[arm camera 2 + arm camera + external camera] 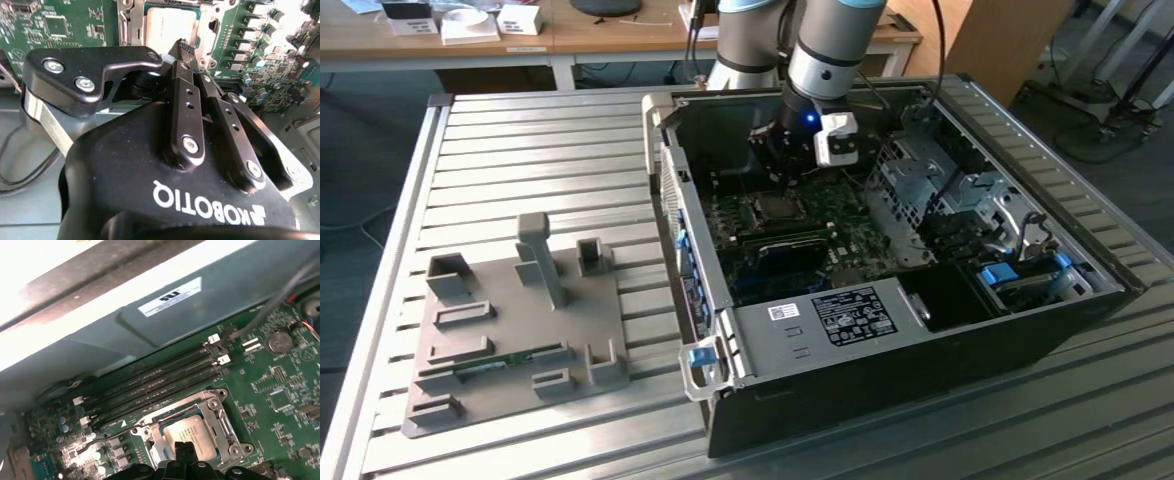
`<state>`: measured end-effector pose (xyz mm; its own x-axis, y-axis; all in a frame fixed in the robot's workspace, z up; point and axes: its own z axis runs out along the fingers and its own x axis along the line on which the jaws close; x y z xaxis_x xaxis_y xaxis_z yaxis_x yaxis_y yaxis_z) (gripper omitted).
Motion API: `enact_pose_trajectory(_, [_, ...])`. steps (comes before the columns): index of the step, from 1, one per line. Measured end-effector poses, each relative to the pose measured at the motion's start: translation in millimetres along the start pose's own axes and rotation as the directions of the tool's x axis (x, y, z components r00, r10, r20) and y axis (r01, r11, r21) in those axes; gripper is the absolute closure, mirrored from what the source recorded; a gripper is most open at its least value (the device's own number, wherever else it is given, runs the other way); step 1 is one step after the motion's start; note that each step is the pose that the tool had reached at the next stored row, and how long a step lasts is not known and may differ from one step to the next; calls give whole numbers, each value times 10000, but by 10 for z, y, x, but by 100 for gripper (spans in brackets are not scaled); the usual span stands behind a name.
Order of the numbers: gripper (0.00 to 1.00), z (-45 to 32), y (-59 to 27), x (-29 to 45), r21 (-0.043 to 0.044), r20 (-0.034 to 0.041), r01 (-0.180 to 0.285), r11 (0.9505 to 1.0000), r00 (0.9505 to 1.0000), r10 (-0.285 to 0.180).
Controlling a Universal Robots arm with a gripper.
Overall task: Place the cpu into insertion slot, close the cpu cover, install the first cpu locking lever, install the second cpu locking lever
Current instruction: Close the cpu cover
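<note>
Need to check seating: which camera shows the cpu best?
The first wrist view: the cpu is nearly all in sight, one edge behind the claw. The second wrist view cuts it off; the exterior view sees it from afar.

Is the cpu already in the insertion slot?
Yes: in the first wrist view the cpu lies flat, silver top up, inside the insertion slot.

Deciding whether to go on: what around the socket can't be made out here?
The cpu cover: one side behind the gripper in the first wrist view, another cut off by the picture edge in the second wrist view.
The cpu: gripper contact unclear, both wrist views.
The insertion slot: too small, exterior view.
</note>
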<state>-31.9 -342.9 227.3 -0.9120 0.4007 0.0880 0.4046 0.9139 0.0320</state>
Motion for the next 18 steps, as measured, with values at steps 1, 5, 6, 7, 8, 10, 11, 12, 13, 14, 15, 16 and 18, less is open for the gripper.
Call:
enact_pose_trajectory(1, [89,0,0,0,-4,-7,103,9999,9999,-103])
enact_pose_trajectory(5, [89,0,0,0,0,-11,164,9999,9999,-164])
enact_pose_trajectory(6, [89,0,-1,1,-16,-15,175,9998,9998,-175])
enact_pose_trajectory(7, [89,1,-2,2,-66,-27,202,9998,9998,-202])
enact_pose_trajectory(8, [89,2,-2,2,-128,-43,240,9996,9997,-241])
enact_pose_trajectory(10, [89,3,-2,3,-231,-68,322,9992,9995,-324])
enact_pose_trajectory(11, [89,3,-3,4,-274,-75,360,9990,9993,-362])
enact_pose_trajectory(12, [89,3,-4,7,-298,-68,381,9988,9992,-383])
enact_pose_trajectory(13, [89,4,-4,8,-299,-65,384,9988,9992,-386])
enact_pose_trajectory(14, [89,4,-4,8,-301,-64,385,9988,9992,-388])
enact_pose_trajectory(15, [89,4,-4,8,-301,-62,386,9988,9992,-388])
enact_pose_trajectory(16, [89,4,-6,8,-304,-55,385,9988,9992,-387])
enact_pose_trajectory(18, [89,7,-7,8,-326,0,390,9987,9992,-390])
